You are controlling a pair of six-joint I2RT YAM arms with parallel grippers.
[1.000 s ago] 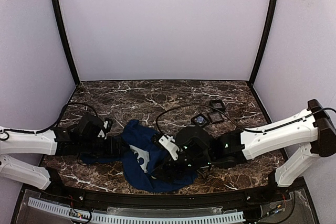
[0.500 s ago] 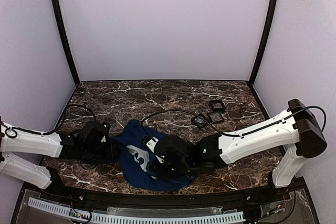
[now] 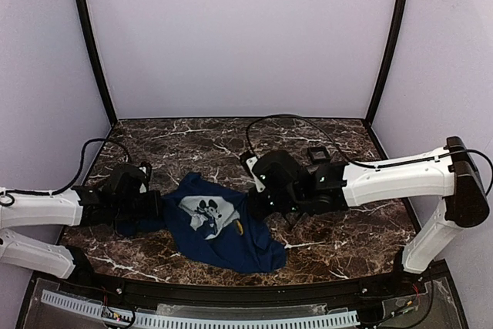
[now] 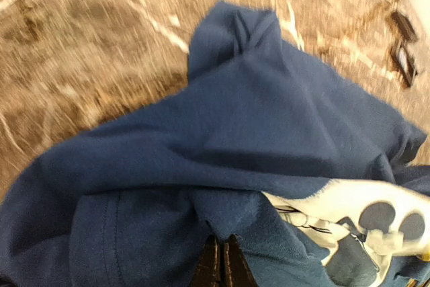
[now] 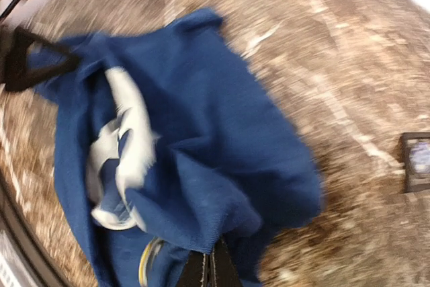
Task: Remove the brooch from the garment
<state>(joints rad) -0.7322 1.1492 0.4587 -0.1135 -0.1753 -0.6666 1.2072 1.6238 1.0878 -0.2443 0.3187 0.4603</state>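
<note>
The garment (image 3: 219,236) is a navy T-shirt spread on the marble between my arms, its pale print (image 3: 202,212) facing up. My left gripper (image 3: 156,209) is shut on a fold of the garment (image 4: 242,166) at its left side; the closed tips (image 4: 222,263) pinch the cloth. My right gripper (image 3: 258,204) is shut on the hem of the garment (image 5: 201,166) at its right side, its tips (image 5: 211,265) together. A tiny yellow-rimmed, silvery oval (image 3: 239,226) on the cloth looks like the brooch (image 5: 149,260), just left of the right fingertips.
A small black square tray (image 3: 316,154) lies at the back right, behind the right arm. The right wrist view shows one tray (image 5: 416,159) with a bluish glint inside. Two trays (image 4: 404,45) show far off in the left wrist view. Purple walls enclose the marble table (image 3: 192,144).
Both grippers have stayed shut on the shirt. The right arm has drawn back and rightward, the bunched shirt has spread out, and its print now shows.
</note>
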